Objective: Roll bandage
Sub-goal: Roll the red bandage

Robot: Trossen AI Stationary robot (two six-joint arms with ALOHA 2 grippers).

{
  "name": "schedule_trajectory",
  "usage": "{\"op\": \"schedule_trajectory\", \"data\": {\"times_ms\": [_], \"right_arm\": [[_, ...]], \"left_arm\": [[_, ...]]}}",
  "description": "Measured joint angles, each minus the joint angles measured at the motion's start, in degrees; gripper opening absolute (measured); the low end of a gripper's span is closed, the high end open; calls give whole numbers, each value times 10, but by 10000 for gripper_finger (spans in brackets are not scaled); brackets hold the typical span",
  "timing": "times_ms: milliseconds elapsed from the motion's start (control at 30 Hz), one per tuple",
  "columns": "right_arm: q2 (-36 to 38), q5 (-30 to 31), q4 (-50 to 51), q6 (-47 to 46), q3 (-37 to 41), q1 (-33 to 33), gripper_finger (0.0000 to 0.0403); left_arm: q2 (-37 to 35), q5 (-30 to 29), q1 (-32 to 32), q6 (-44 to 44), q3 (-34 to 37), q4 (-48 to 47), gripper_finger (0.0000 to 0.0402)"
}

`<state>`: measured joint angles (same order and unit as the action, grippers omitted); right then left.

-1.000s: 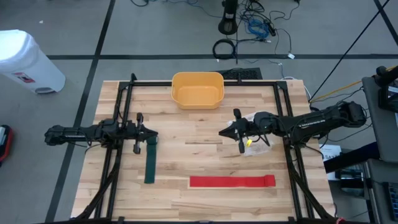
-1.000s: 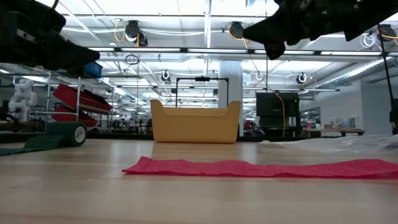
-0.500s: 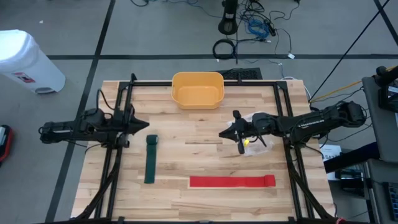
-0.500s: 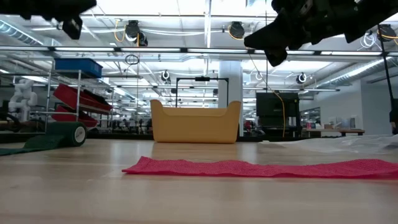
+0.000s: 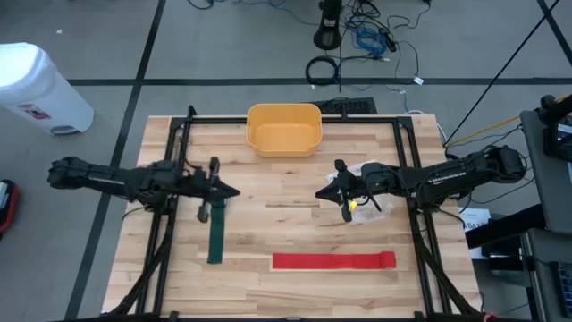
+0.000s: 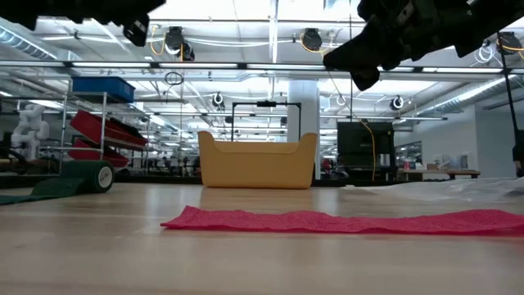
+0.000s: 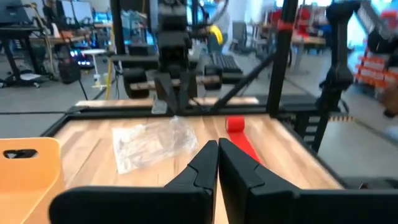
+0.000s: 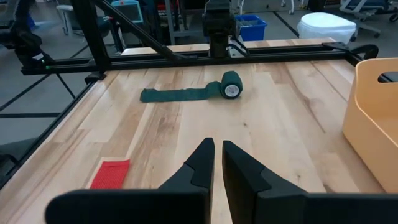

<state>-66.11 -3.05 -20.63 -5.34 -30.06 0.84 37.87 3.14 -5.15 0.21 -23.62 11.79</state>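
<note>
A green bandage (image 5: 214,237) lies on the table's left half. Its far end is wound into a small roll (image 8: 231,86), and its flat tail (image 8: 180,94) runs toward the near edge. A red bandage (image 5: 333,260) lies spread flat near the front edge, right of centre. My left gripper (image 5: 234,190) hangs shut in the air above the green roll's far end, pointing level toward the right and touching nothing. My right gripper (image 5: 319,191) hovers shut over the table's middle right, pointing left, and holds nothing.
A yellow basket (image 5: 283,129) stands at the far edge, centre. A crumpled clear plastic bag (image 5: 368,200) lies under my right arm. A black frame (image 5: 295,119) runs around the table. Bare wood lies between the two grippers.
My left gripper has risen from well above the green bandage to still higher above the table. It first drew back toward the left edge, then came right again, and stayed shut. The green bandage has kept its place. My right gripper has kept still.
</note>
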Motion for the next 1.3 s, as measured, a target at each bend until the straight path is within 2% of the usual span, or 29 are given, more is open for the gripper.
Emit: {"op": "schedule_trajectory", "data": {"times_ms": [400, 567, 767, 867, 967, 1133, 1300], "right_arm": [[0, 0, 44, 6, -21, -1, 20], [0, -1, 152, -2, -79, 0, 20], [0, 0, 322, -60, -137, 26, 20], [0, -1, 387, -109, -160, 57, 20], [0, 8, 400, -149, -180, 99, 20], [0, 71, 410, -193, -207, 194, 20], [0, 147, 512, -329, -241, 294, 20]], "left_arm": [[146, -2, -36, 2, -32, 13, 18], [176, -2, -44, 2, -32, 16, 18], [184, -3, -44, 3, -32, 19, 18], [184, -3, -44, 1, -32, 34, 18], [184, -3, -44, -3, -32, 50, 18], [184, -3, -44, -3, -32, 55, 18], [184, -3, -44, 2, -32, 57, 18]]}}
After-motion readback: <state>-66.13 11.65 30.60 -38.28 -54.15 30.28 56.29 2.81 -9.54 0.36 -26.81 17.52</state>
